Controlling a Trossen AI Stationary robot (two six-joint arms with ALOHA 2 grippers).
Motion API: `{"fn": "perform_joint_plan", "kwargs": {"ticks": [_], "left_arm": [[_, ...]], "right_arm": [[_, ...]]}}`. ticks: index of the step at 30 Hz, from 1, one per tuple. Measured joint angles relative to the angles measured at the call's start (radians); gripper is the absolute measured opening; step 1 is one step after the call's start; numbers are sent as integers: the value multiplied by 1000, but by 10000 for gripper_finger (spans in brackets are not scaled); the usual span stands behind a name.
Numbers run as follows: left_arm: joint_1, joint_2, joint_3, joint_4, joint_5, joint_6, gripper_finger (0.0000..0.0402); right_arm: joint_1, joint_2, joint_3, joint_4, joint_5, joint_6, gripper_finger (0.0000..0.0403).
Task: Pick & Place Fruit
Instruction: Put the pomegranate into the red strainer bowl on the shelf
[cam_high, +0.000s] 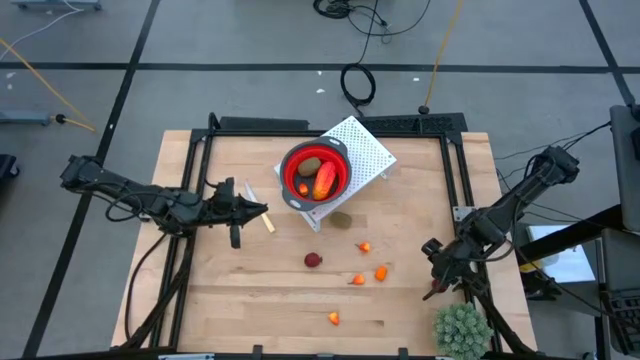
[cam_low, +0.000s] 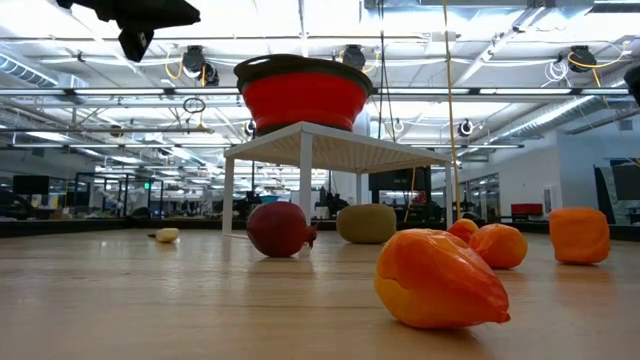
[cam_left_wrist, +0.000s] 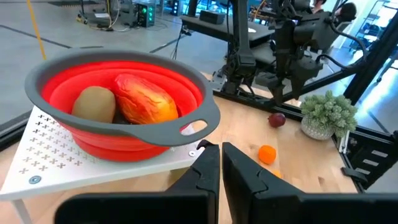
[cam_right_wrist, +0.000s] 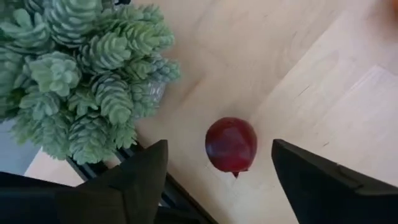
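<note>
A red bowl (cam_high: 315, 172) stands on a white perforated stand (cam_high: 365, 148) and holds an olive-brown oval (cam_left_wrist: 94, 104) and a red-orange fruit (cam_left_wrist: 143, 99). My left gripper (cam_high: 262, 210) hangs shut to the bowl's left, above the table, with nothing in it; in its wrist view the fingers (cam_left_wrist: 207, 171) stand closed together. My right gripper (cam_right_wrist: 219, 146) is open near the right edge. A dark red ball (cam_right_wrist: 231, 144) lies on the table between its fingers, apart from both. Another dark red ball (cam_high: 313, 260), an olive oval (cam_high: 341, 220) and several orange bits (cam_high: 381, 272) lie on the table.
A spiky green plant ball (cam_high: 462, 330) stands at the near right corner, close beside my right gripper. A cream-handled knife (cam_high: 268, 222) lies under my left gripper. Bare wood stretches along the near left part of the table (cam_high: 220, 300).
</note>
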Motion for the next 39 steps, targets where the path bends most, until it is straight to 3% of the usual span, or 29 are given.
{"fn": "perform_joint_plan", "kwargs": {"ticks": [11, 19, 30, 34, 39], "left_arm": [[0, 0, 0, 0, 0, 3, 2], [0, 0, 0, 2, 0, 11, 20], [1, 0, 0, 3, 0, 12, 3], [1, 0, 0, 3, 0, 13, 14], [1, 0, 0, 5, 0, 13, 19]], "right_arm": [[0, 50, -62, 97, 8, 71, 291], [2, 50, -112, 180, 32, 110, 291], [85, 50, -203, 276, 39, 161, 291], [104, 50, -231, 301, 116, 179, 291], [105, 50, -263, 338, 136, 179, 291]]}}
